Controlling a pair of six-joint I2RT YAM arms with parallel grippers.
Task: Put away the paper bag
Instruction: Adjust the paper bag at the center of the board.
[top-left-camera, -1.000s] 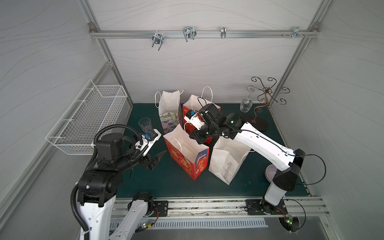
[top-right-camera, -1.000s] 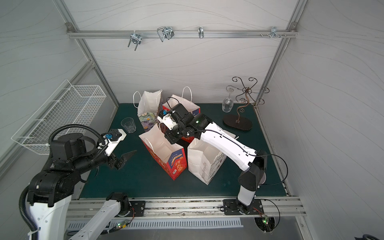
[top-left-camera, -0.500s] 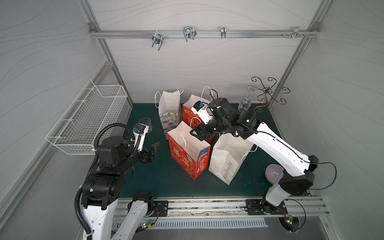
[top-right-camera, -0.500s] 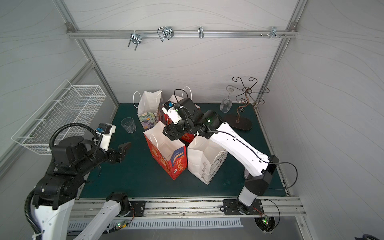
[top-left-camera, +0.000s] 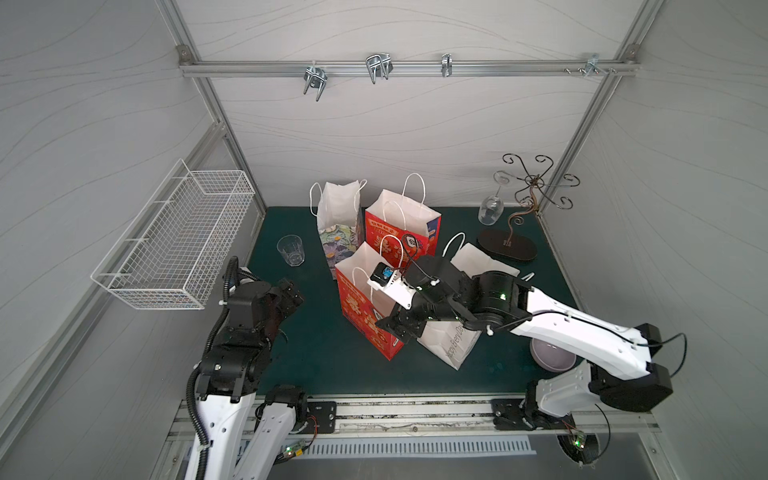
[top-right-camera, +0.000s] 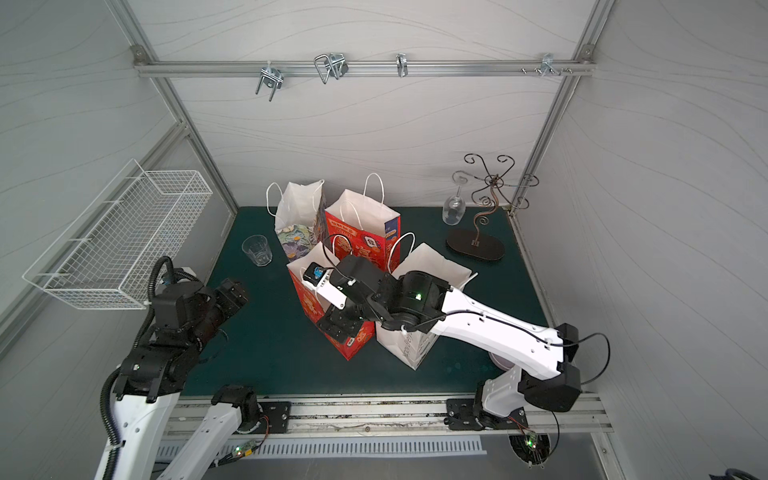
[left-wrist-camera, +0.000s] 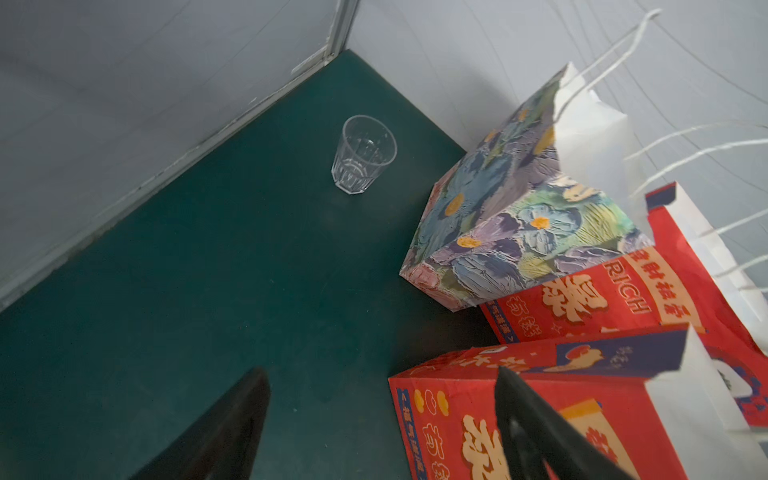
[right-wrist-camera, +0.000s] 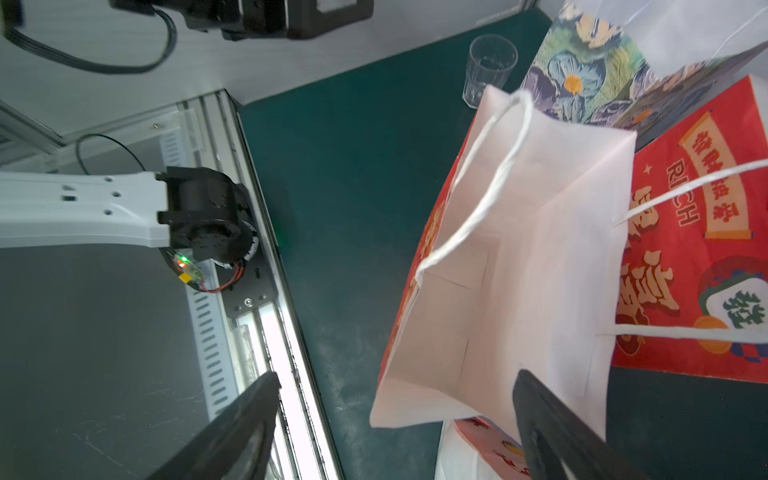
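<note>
Several paper bags stand on the green mat. A red printed paper bag (top-left-camera: 357, 309) (top-right-camera: 309, 305) stands open at the front, its white inside (right-wrist-camera: 519, 270) facing the right wrist view. A second red bag (top-left-camera: 401, 226) and a floral bag (top-left-camera: 338, 237) (left-wrist-camera: 498, 232) stand behind it, and a white bag (top-left-camera: 449, 347) leans to its right. My right gripper (top-left-camera: 399, 326) (top-right-camera: 338, 326) (right-wrist-camera: 395, 374) hangs open over the front bag's near side, holding nothing. My left gripper (top-left-camera: 291, 295) (top-right-camera: 235, 293) (left-wrist-camera: 381, 371) is open and empty, left of the front bag's corner (left-wrist-camera: 449, 411).
A white wire basket (top-left-camera: 178, 241) hangs on the left wall. A clear tumbler (top-left-camera: 291, 249) (left-wrist-camera: 363, 153) stands at the back left. A scrolled metal stand (top-left-camera: 507, 245) with a hanging wine glass (top-left-camera: 490, 208) is at the back right. Hooks (top-left-camera: 378, 68) sit on the top rail. A purple bowl (top-left-camera: 548, 357) lies under the right arm.
My right gripper opened and swung from the bags' tops toward the front edge, letting go of the front red bag. My left arm pulled back to the left.
</note>
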